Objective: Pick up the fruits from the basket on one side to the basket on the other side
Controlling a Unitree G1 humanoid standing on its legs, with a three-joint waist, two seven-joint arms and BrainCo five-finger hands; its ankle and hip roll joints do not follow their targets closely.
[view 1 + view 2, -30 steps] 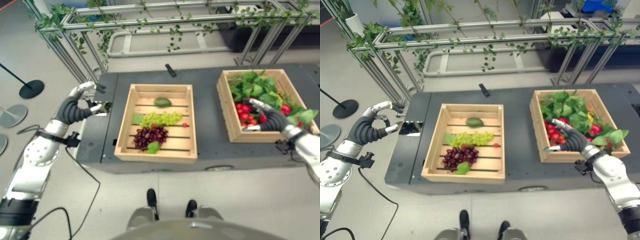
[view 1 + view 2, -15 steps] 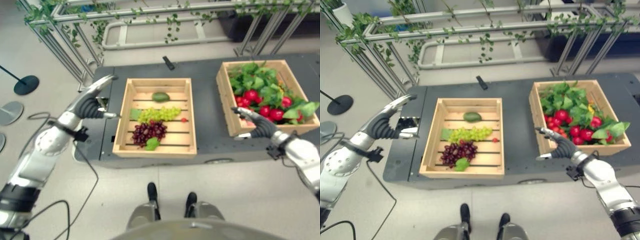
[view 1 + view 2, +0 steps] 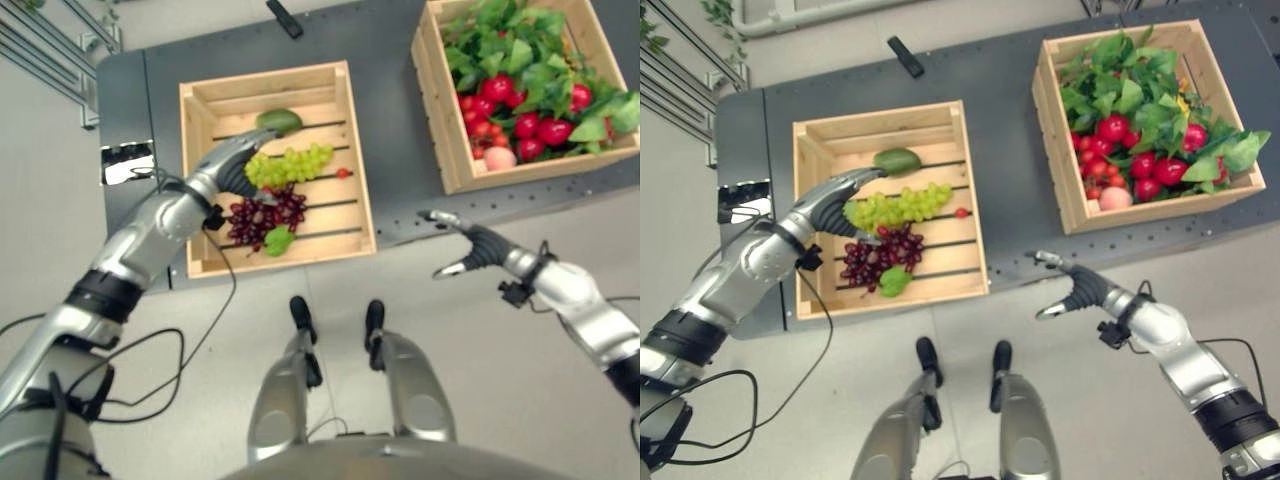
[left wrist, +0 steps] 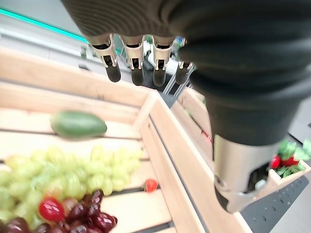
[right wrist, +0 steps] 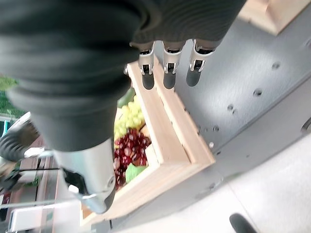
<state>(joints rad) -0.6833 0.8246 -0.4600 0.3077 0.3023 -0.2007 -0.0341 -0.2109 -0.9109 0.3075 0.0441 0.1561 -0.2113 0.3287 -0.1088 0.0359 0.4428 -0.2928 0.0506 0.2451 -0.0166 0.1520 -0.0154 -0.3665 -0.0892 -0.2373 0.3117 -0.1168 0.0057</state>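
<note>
Grapes (image 3: 898,207), green and dark bunches, are lying in the left basket (image 3: 810,147) beside a green fruit (image 3: 897,160), while red fruits (image 3: 1128,150) and leaves are filling the right basket (image 3: 1058,190) well apart. The left hand (image 3: 832,203) is hovering over the green bunch, fingers straight and holding nothing; it seems to be reaching, and next needs lowering and closing. The right hand (image 3: 1072,291) is hanging released near the table's (image 3: 1005,120) near edge.

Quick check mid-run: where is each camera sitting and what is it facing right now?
Left eye: head, looking down at both crates; both arms show.
Right eye: same scene, slightly offset; shares green grapes.
Left wrist: along the open left hand over grapes and avocado.
Right wrist: along the open right hand toward the left crate's corner.
</note>
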